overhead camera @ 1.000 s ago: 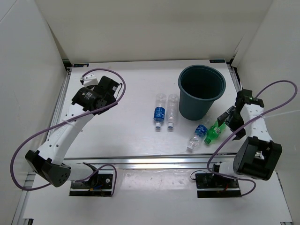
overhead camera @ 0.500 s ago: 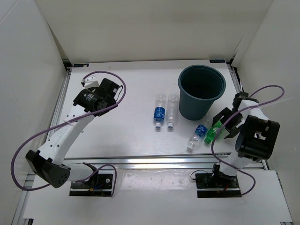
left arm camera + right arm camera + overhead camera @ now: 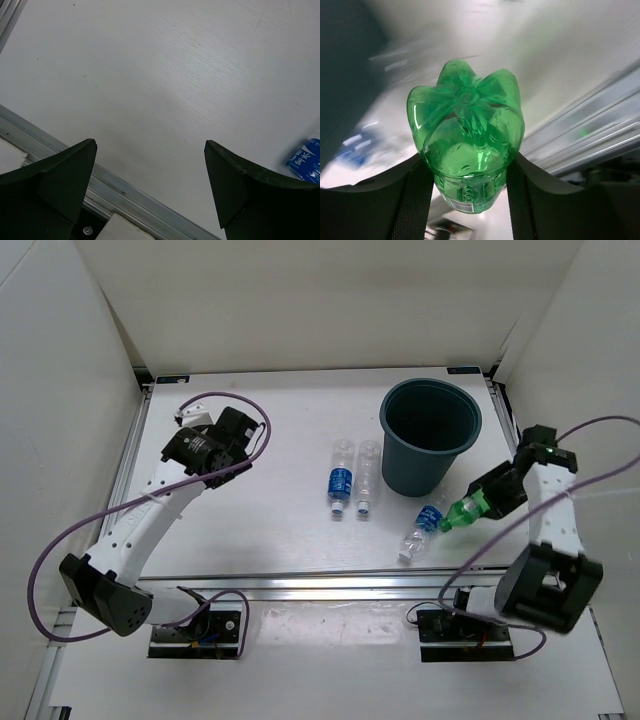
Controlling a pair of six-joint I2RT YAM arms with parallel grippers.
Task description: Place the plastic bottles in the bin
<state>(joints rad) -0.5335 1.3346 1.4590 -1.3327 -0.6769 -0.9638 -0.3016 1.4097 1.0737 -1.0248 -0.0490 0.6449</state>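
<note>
Top external view: the right tool is clamped on the green bottle, just right of the bin and near the right edge of the worktop. The bottle sits slanted, with its cap end pointing toward the near left and its base end at the tool. From above I cannot tell whether it rests on the worktop or hangs just over it. Right wrist view shows the bottle's petal-shaped base facing the camera, with a dark finger pressed against each side of its body. The background there is blurred.

Three clear bottles lie on the worktop outside the bin, which stands upright. Two lie side by side left of the bin with their caps toward the near edge: the blue-cap bottle, which has a blue label, and the white-cap bottle to its right. The third bottle, also blue-labelled, lies slanted just beside the green bottle's cap.

At the far left the left tool hangs over bare worktop with its fingers spread wide, gripping nothing. The blue-cap bottle's label peeks in at the right edge of left wrist view.
</note>
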